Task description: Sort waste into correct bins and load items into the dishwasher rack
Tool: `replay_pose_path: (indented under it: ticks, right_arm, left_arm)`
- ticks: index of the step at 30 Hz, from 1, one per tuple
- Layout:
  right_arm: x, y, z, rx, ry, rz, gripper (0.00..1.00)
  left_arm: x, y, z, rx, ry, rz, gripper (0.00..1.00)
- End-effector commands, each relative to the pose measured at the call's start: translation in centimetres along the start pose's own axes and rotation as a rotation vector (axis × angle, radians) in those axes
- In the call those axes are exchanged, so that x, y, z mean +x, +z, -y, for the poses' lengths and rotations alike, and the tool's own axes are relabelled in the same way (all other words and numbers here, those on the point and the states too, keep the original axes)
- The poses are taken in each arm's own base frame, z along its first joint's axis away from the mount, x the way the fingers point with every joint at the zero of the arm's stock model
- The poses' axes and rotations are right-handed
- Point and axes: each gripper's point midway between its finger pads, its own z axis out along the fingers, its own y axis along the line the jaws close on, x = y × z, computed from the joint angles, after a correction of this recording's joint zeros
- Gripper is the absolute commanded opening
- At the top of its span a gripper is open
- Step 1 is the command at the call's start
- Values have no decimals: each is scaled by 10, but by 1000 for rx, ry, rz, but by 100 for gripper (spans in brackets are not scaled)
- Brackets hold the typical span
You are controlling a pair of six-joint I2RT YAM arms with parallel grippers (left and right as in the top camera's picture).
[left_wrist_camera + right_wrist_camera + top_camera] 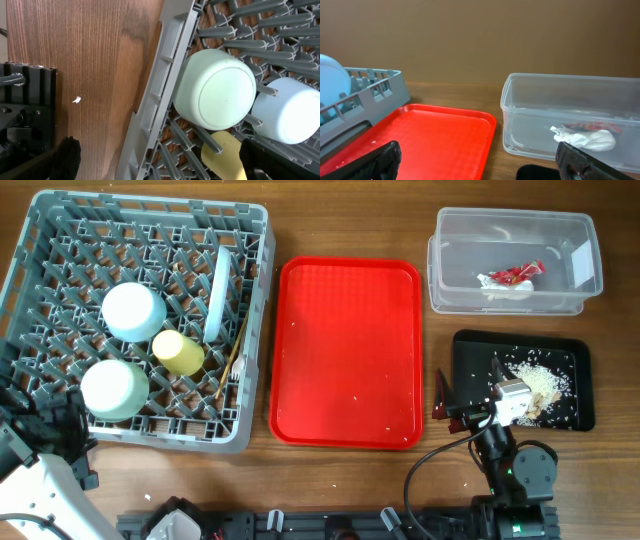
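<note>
The grey dishwasher rack (pixel 255 240) stands at the left. It holds a pale green bowl (pixel 114 388), a small white bowl (pixel 133 311), a yellow cup (pixel 178 351), an upright plate (pixel 217 292) and chopsticks (pixel 235 360). I see no fork. The clear tub (pixel 460 295) holds the red-and-white wrapper (pixel 518 274) and the tissue (pixel 585 139). Rice scraps (pixel 545 380) lie in the black tray (pixel 475 355). My left gripper (pixel 160 162) is open and empty over the rack's near edge (pixel 155 100), by the green bowl (pixel 215 87). My right gripper (pixel 480 165) is open and empty at the black tray's left edge.
A red serving tray (pixel 345 350) lies between the rack and the bins, with a few white crumbs on it. It also shows in the right wrist view (pixel 430 135), left of the tub (pixel 520 115). A white crumb (pixel 76 100) lies on the wooden table.
</note>
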Motion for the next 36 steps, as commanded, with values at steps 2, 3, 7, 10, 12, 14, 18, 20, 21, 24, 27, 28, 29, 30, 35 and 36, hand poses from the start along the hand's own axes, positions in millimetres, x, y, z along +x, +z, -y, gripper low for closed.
replay_pose_path:
  ticks: [2, 3, 7, 10, 12, 14, 18, 20, 21, 24, 27, 28, 29, 30, 35, 36]
  right_arm:
    - [-3, -1, 5, 29, -160, 15, 100]
    - [-3, -1, 8, 43, -189, 11, 100]
    - [-3, -1, 7, 41, -127, 13, 100]
    - [-3, -1, 7, 40, -55, 14, 100]
    - [-3, -1, 7, 40, -7, 16, 100]
    - [-3, -1, 7, 40, -4, 16, 99]
    - [-3, -1, 7, 40, -4, 16, 100]
    - [-3, -1, 7, 40, -4, 16, 100]
    - [-3, -1, 7, 40, -4, 16, 100]
    - [-3, -1, 7, 40, -4, 16, 100]
    - [-3, -1, 7, 40, -4, 16, 100]
    - [-3, -1, 7, 40, -4, 16, 100]
    - [-3, -1, 7, 40, -4, 16, 100]
    - [-3, -1, 7, 40, -4, 16, 100]
    - [-3, -1, 7, 40, -4, 16, 100]
    - [-3, -1, 7, 40, -4, 16, 100]
  left_arm:
    - [-2, -2, 1, 5, -21, 4, 100]
    - [-2, -2, 1, 5, -21, 4, 100]
    - [-2, -2, 1, 5, -21, 4, 100]
    - [-2, -2, 1, 5, -21, 4, 100]
    - [-2, -2, 1, 5, -21, 4, 100]
    - [-2, -2, 1, 5, -21, 4, 100]
    - [-2, -2, 1, 5, -21, 4, 100]
    - [-2, -2, 1, 5, -21, 4, 100]
    - [-2, -2, 1, 5, -21, 4, 100]
    - [-2, -2, 1, 5, -21, 4, 100]
    - [-2, -2, 1, 5, -21, 4, 100]
    - [-2, -2, 1, 5, -21, 4, 100]
    - [-2, -2, 1, 5, -21, 4, 100]
    - [-2, -2, 1, 5, -21, 4, 100]
    - [-3, -2, 0, -1, -20, 12, 100]
    - [-5, -2, -1, -9, -21, 24, 100]
